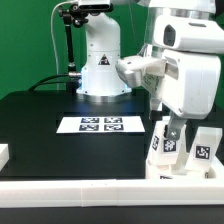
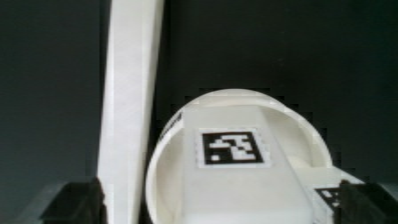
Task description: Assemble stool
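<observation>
The gripper [image 1: 172, 135] hangs low over the near edge of the black tabletop [image 1: 40, 115], close to the long white rail [image 1: 90, 190] that borders it. Just below and beside the gripper stand white tagged stool parts: one leg [image 1: 166, 150] directly under the fingers and another leg [image 1: 205, 148] just to the exterior view's right of it. Whether the fingers touch the nearer leg cannot be told from this view.

In the wrist view the rounded, rimmed seat [image 2: 249, 150] fills the space just ahead of the gripper, lying flat on the tabletop with one edge against the rail [image 2: 128, 90]. That rail probably serves as a stop, holding the seat square so parts can be pressed into it. Only the dark fingertips [image 2: 71, 205] show at the picture's edge, set wide either side of the seat; the gripper looks spread, pinching nothing.

The marker board [image 1: 100, 125] lies flat well beyond the gripper, toward the arm's base.

No brand or readable writing appears; the only printing is black-and-white square tags on the seat, legs and board, and a triangular warning sticker on an arm's base.
</observation>
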`<action>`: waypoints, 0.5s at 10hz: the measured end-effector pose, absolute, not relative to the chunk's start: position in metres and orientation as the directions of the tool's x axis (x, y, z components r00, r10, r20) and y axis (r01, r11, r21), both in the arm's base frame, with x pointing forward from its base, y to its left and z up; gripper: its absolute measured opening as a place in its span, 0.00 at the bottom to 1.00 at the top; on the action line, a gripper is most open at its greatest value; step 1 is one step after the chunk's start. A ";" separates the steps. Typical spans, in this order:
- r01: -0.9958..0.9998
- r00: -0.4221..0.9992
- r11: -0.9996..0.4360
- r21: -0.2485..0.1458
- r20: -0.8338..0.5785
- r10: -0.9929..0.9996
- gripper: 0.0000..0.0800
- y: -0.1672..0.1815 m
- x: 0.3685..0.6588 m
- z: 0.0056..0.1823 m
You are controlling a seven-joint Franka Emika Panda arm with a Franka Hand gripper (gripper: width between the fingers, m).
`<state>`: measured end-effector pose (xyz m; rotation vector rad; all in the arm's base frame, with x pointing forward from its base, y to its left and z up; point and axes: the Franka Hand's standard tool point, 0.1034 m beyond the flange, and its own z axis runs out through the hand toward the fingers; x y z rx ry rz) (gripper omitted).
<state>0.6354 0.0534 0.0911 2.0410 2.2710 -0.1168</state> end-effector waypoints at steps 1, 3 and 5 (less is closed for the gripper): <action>0.995 -0.103 0.104 0.000 -0.115 0.988 0.66 0.052 0.635 0.091; 0.995 -0.098 0.099 0.000 -0.115 0.988 0.47 0.050 0.635 0.091; 0.995 -0.096 0.096 0.000 -0.115 0.989 0.42 0.049 0.635 0.091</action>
